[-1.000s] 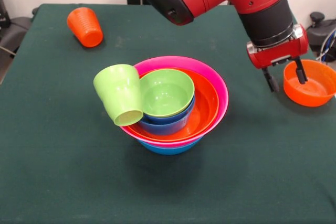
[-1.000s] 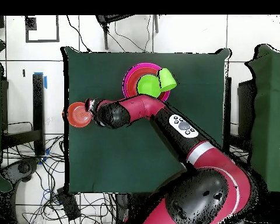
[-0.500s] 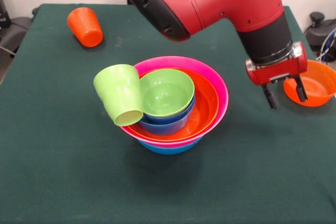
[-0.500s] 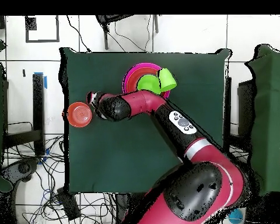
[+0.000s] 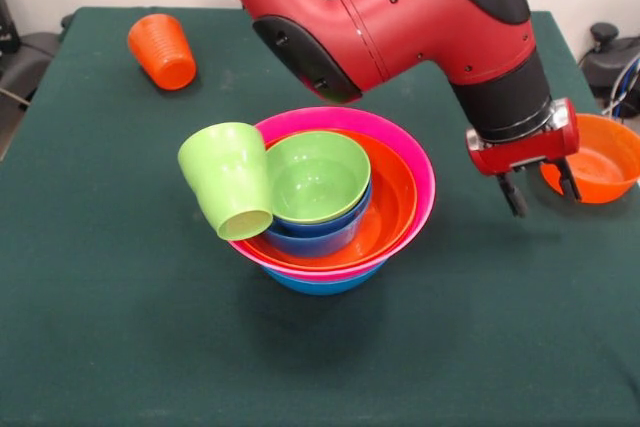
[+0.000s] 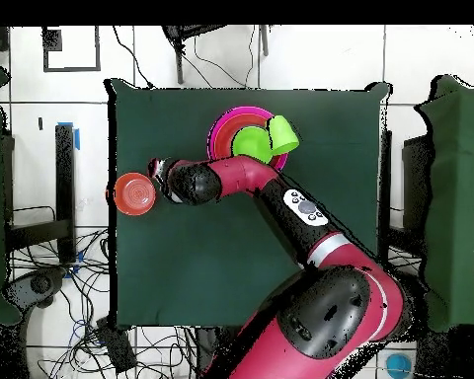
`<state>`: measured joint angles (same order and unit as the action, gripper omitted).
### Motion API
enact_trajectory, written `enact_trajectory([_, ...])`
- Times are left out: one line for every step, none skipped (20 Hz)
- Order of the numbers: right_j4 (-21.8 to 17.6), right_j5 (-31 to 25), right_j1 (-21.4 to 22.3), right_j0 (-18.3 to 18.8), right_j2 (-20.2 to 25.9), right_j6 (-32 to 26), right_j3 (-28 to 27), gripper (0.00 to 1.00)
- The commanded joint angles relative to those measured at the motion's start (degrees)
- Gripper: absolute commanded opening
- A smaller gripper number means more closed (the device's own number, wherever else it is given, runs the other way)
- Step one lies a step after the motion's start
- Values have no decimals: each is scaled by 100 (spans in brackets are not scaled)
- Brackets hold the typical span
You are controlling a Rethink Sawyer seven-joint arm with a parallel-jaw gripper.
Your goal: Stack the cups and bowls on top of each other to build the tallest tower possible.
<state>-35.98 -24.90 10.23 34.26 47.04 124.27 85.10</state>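
Note:
The tower (image 5: 400,162) stands mid-table: a blue bowl at the bottom, then pink and orange bowls, with a small blue bowl and a lime-green bowl (image 5: 315,177) nested on top. A lime-green cup (image 5: 228,182) leans tilted against the tower's left rim. An orange ribbed cup (image 5: 162,50) lies at the far left. A small orange bowl (image 5: 603,159) sits at the right edge. My gripper (image 5: 541,190) hangs open and empty just left of that bowl, one finger in front of its left rim. The overhead view shows the tower (image 6: 243,140) and the orange bowl (image 6: 134,193).
My red arm (image 5: 400,17) reaches over the table behind the tower. In the overhead view the arm (image 6: 241,183) hides part of the table, and the orange cup does not show there. The orange bowl sits at the table's edge.
My gripper has moved mainly down near the small orange bowl, and still hangs beside its left rim. The arm's upper part has swung. Bowls and cups kept their places.

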Motion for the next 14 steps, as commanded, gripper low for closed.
enact_trajectory([-104, -722, -130, -149, -51, -1298, -387, 100])
enact_trajectory([-118, -711, -122, -144, -48, -1295, -367, 100])
enact_trajectory([-129, -715, -113, -139, -43, -1300, -351, 100])
enact_trajectory([-156, -674, -52, -123, -46, -1258, -247, 100])
enact_trajectory([-164, -668, -15, -117, -41, -1237, -203, 100])
enact_trajectory([-168, -638, 72, -114, -43, -1163, -107, 100])
enact_trajectory([-143, -631, 214, -114, -41, -1056, 18, 100])
enact_trajectory([-119, -623, 356, -115, -38, -949, 144, 100])
enact_trajectory([-94, -616, 493, -115, -31, -859, 269, 100])
enact_trajectory([-21, -616, 725, -110, 0, -691, 482, 100])
enact_trajectory([18, -595, 839, -113, 6, -577, 595, 100])
enact_trajectory([58, -616, 984, -116, 19, -504, 706, 100])
enact_trajectory([83, -612, 1057, -121, 29, -459, 770, 100])
enact_trajectory([122, -603, 1189, -135, 34, -369, 878, 100])
